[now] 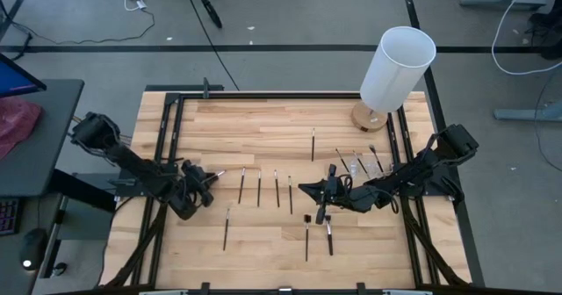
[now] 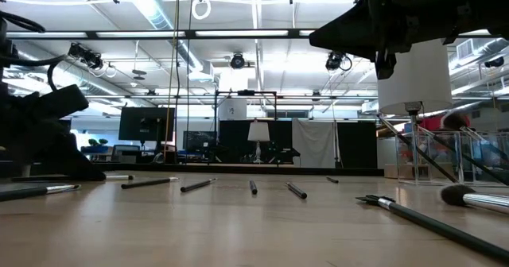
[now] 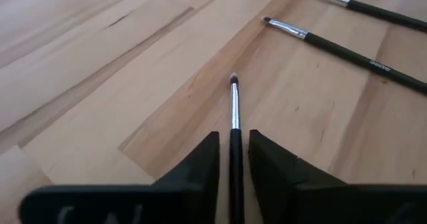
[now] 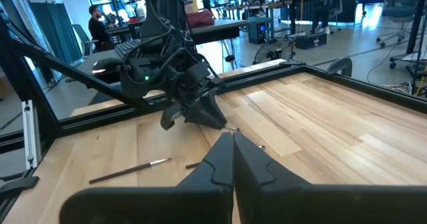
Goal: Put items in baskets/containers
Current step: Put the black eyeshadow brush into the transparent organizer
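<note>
At the left side of the table (image 1: 263, 119), your left claw (image 3: 233, 159) sits low over the wood with one brush (image 3: 234, 114) lying between its two fingers, handle in the gap and the silver ferrule and dark tip pointing out ahead. The fingers stand close on either side of the handle, but you cannot tell from here whether they are already pinching it or only flanking it.

The main risk, as I judge it, is a poor hold: the handle is thin and round, so a squeeze that lands off-centre could roll it out sideways or let it pivot and droop once you lift. Pressing down too hard against the planks could also scrape the fingertips or flick the brush away.

Your right claw (image 4: 233, 159) hovers mid-table, clenched and empty, high above a cluster of brushes. A careless descent there could sweep them around.

The other brushes (image 1: 259, 188) lie in a loose row between the two arms, well apart from the left claw, with more toward the near edge. The clear holder (image 1: 355, 165) is hard to make out; it seems to sit near the right arm, below the tall white cylinder (image 1: 397, 67), with several brushes leaning in it. To reach it you must carry across the row and past the right arm, so lift high first. The far half of the table offers the freest path.
</note>
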